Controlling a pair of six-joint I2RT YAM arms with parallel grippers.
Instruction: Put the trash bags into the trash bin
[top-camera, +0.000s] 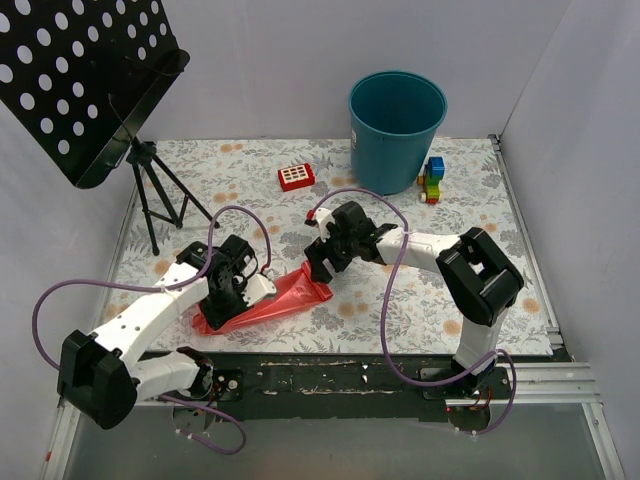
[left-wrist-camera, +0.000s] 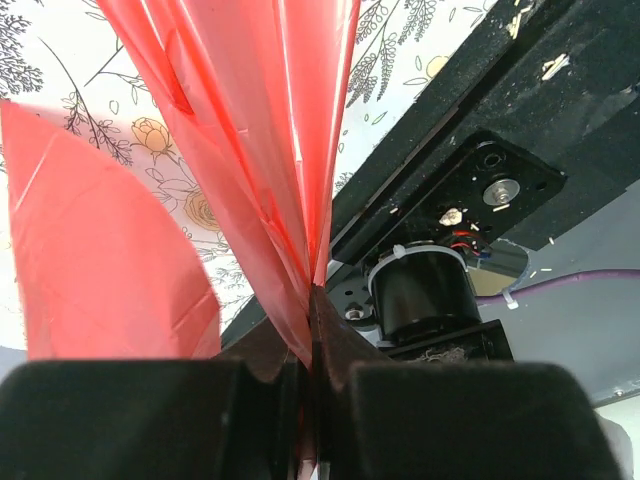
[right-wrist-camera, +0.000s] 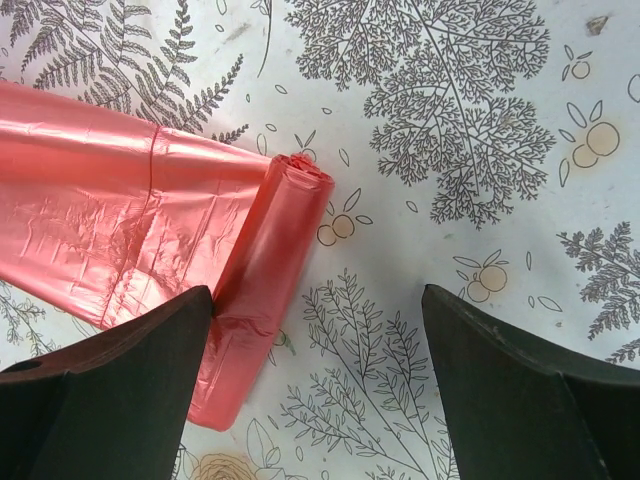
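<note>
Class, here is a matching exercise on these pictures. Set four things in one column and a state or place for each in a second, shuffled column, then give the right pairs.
Things
1. left hand
2. right hand
3. trash bin
4. red block with a white grid

States and places
A. stands upright at the far side of the table
B. open, over the rolled end of the trash bags
C. lies on the table, left of the trash bin in the top view
D. shut on the trash bags

Pairs: 1-D, 2-B, 3-A, 4-C
</note>
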